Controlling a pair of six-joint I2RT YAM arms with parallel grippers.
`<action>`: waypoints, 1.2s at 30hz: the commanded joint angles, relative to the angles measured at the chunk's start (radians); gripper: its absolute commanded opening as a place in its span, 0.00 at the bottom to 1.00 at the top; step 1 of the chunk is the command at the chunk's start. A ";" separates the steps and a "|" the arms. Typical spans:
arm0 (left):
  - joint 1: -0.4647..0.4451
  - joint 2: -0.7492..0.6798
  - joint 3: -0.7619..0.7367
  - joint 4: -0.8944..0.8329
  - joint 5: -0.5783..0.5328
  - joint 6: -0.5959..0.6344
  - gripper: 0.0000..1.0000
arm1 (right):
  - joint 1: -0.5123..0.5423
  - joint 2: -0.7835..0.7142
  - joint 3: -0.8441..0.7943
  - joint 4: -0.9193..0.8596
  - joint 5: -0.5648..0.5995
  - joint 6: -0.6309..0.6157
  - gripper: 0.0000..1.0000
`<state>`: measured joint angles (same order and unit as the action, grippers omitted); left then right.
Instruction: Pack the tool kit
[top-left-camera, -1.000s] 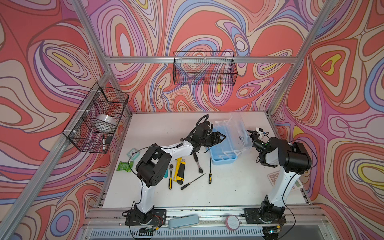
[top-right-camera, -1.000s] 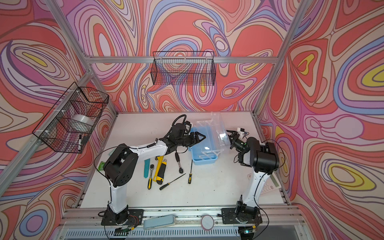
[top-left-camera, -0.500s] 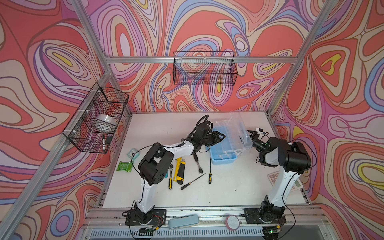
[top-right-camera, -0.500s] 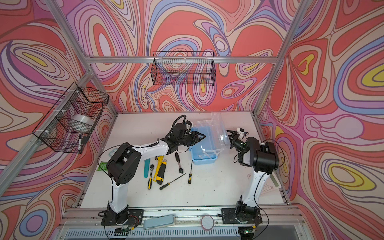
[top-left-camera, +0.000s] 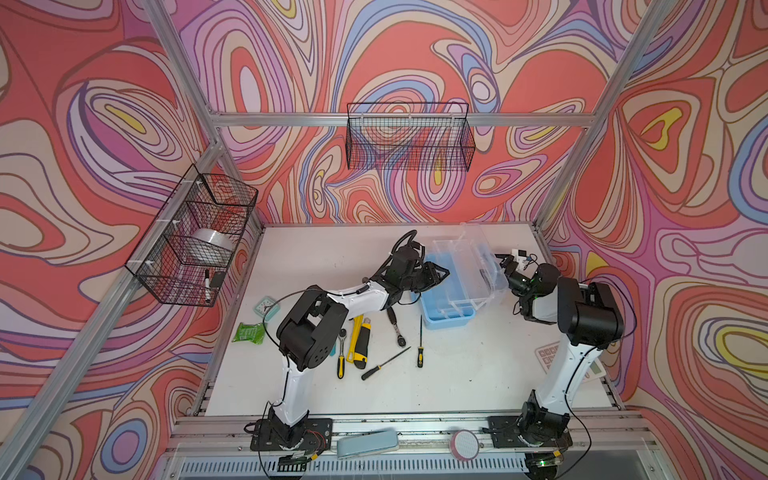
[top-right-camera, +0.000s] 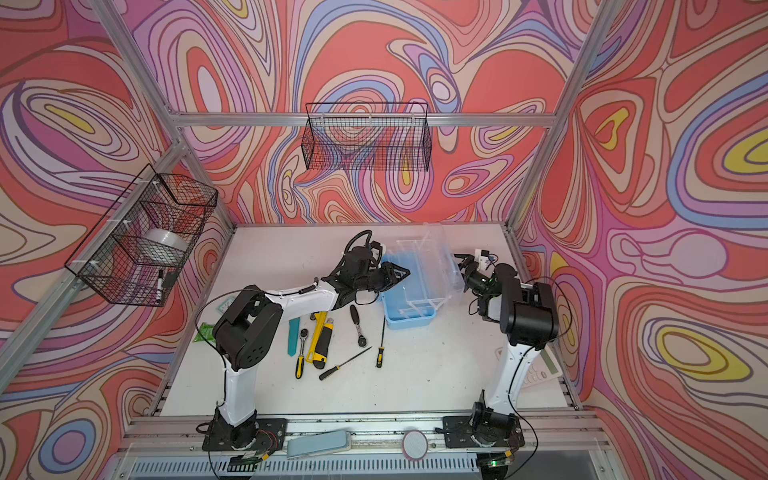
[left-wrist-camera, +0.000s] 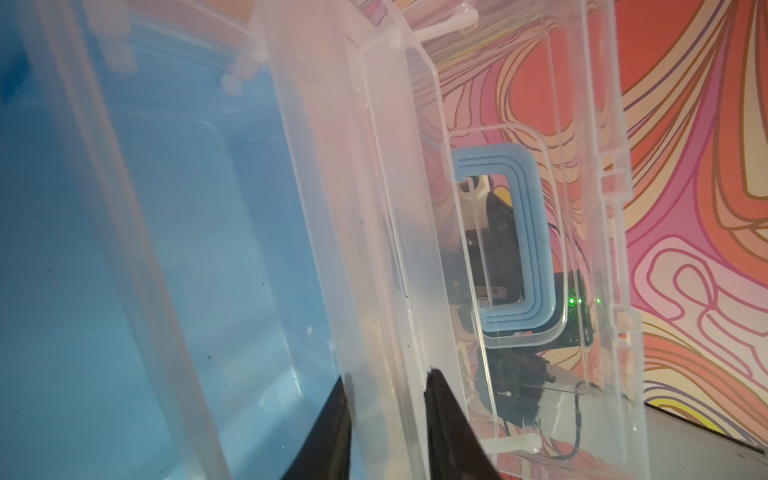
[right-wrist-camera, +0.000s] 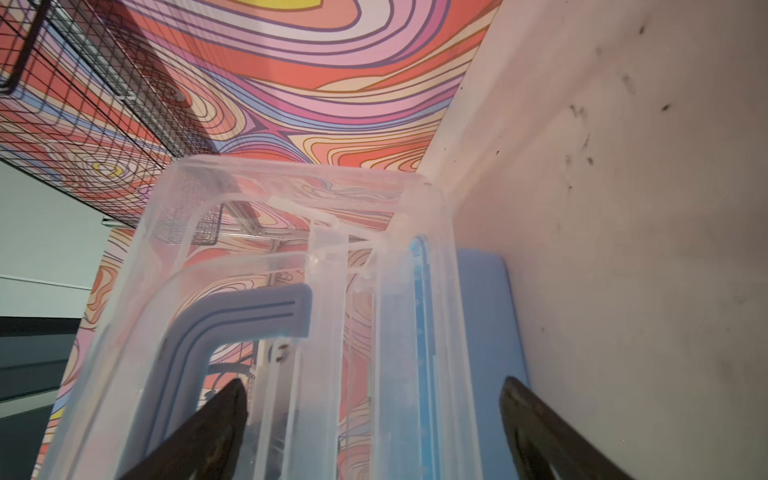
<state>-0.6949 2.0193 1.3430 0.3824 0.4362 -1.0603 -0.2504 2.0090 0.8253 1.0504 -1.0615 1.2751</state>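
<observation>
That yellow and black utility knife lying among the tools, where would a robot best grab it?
Probably across the middle of the utility knife, from straight above. It lies flat on the table, long and narrow, so jaws can straddle its short width. The ratchet lies close alongside, leaving little room there.

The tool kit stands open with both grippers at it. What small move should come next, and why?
Probably close the left gripper firmly on the clear plastic wall between its fingertips. The right gripper stands wide open by the handle, holding nothing, so the raised lid of the tool kit likely needs a hold before the hand tools go in.
</observation>
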 joint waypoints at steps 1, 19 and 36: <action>-0.006 0.004 -0.005 0.105 -0.007 -0.002 0.28 | 0.000 -0.083 0.043 -0.303 0.007 -0.221 0.98; 0.005 0.019 -0.005 0.153 0.013 -0.037 0.27 | -0.075 -0.183 0.461 -1.404 0.490 -0.864 0.98; -0.005 0.038 0.090 0.128 0.040 -0.035 0.60 | -0.076 -0.323 0.494 -1.504 0.747 -0.941 0.98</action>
<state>-0.6949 2.0583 1.4242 0.4843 0.4614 -1.1034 -0.3214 1.7023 1.3247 -0.4324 -0.3576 0.3557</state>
